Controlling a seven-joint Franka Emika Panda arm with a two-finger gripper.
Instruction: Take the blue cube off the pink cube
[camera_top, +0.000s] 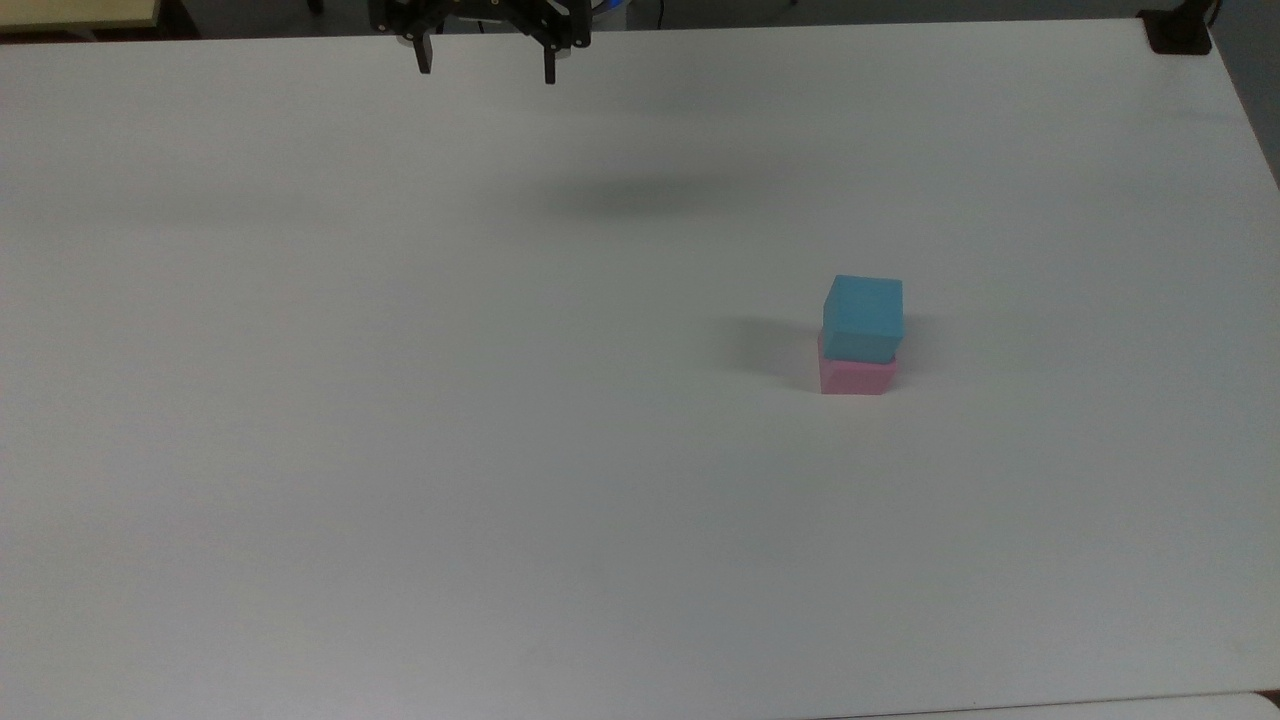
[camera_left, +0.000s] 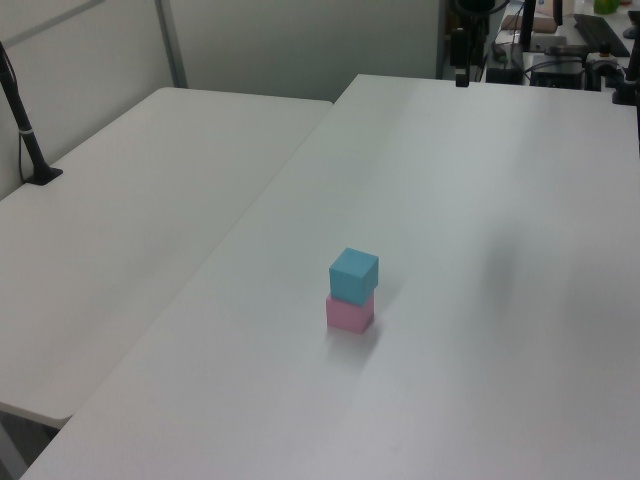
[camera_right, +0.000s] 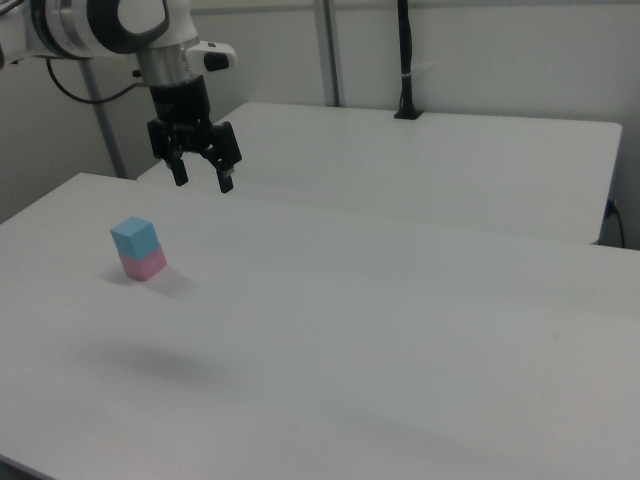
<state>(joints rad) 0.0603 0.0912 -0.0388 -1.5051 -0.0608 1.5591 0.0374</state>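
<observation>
A white table (camera_top: 400, 450) spans the scene, with a second white table (camera_right: 480, 170) standing just beside it, a black post (camera_right: 405, 60) rising from its far edge in the right view. The arm (camera_right: 110, 25) reaches in from the right view's upper left, and its gripper (camera_right: 203, 178) hangs high above the table with jaws spread wide and nothing between them; in the top view the gripper (camera_top: 487, 68) sits at the top edge, well apart from the cubes. The blue cube (camera_top: 863, 318) rests squarely on the pink cube (camera_top: 857, 376), right of centre in the top view, and the stack stands near the middle in the left view.
</observation>
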